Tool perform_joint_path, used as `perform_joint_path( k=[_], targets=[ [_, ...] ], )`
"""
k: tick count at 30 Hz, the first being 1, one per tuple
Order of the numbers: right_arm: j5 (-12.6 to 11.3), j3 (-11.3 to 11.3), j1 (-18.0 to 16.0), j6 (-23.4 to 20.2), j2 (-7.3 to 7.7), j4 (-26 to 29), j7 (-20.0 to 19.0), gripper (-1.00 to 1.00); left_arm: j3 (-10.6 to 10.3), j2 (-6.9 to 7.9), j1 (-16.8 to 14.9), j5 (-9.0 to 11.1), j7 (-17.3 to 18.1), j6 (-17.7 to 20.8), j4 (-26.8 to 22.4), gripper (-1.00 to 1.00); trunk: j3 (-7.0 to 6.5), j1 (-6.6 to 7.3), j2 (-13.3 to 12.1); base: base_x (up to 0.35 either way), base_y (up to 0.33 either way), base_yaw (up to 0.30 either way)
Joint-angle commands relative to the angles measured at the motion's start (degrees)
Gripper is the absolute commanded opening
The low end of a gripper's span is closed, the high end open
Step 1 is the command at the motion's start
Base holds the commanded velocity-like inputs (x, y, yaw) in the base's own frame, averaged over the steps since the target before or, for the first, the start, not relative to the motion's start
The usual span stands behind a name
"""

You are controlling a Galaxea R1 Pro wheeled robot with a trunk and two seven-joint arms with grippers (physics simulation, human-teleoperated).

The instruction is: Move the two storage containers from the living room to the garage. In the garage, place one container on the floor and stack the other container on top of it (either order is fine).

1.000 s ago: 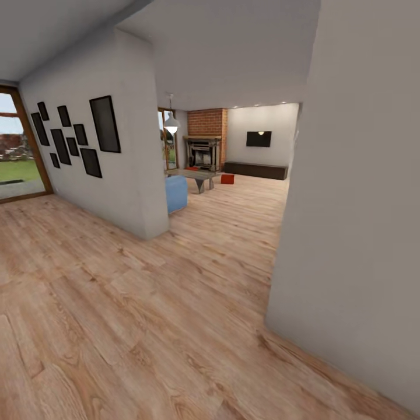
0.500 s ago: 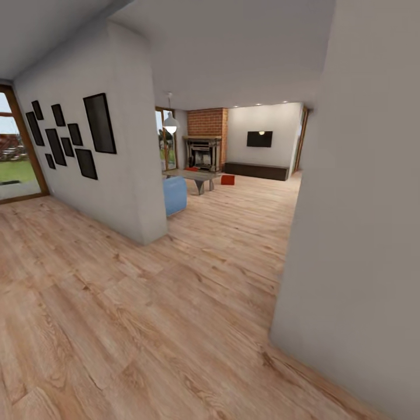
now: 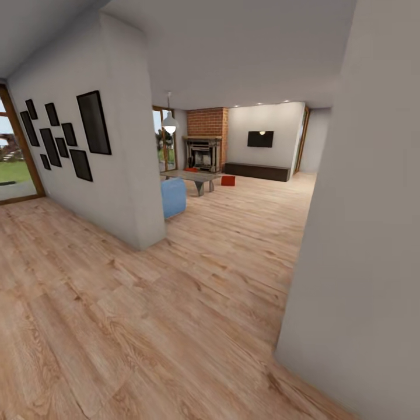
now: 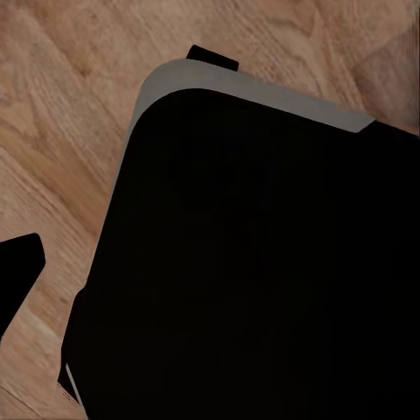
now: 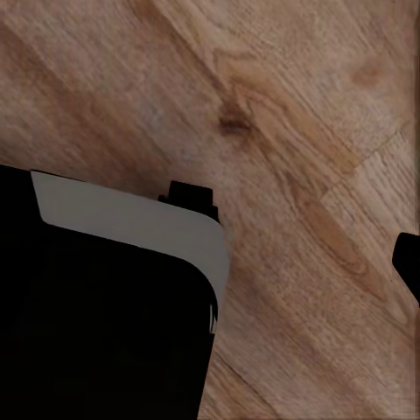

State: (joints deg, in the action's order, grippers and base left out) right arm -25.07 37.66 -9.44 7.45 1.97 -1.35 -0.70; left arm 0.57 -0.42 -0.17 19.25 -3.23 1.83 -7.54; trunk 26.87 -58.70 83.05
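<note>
Far off at 12 o'clock: one storage container (image 3: 228, 181), small; second container (image 3: 191, 169) half-hidden behind low table (image 3: 192, 175). Both hands' opening: cannot tell.

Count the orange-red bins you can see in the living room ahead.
2. One bin sits on the wood floor right of the low table; a second, mostly hidden, peeks out behind that table near the fireplace.

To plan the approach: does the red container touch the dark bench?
Apart. The head view shows the red container on the wood floor, with bare planks before the dark bench.
</note>
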Motion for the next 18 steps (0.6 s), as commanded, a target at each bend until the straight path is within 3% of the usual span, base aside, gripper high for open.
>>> perform_joint_path(
  k=[1,18],
  targets=[
    [-0.51,0.48,-0.05,0.29,-0.03,-0.14,-0.08,1.00,0.03,-0.02,0.00,0.27,-0.20,0.19,-0.11,1.00,0.06,-0.03,0.03,0.322,0.000,0.000],
    [-0.50,0.48,-0.05,0.29,-0.03,-0.14,-0.03,1.00,0.04,-0.02,0.00,0.26,-0.20,0.19,-0.11,1.00,0.06,-0.03,0.03,0.322,0.000,0.000]
  ],
)
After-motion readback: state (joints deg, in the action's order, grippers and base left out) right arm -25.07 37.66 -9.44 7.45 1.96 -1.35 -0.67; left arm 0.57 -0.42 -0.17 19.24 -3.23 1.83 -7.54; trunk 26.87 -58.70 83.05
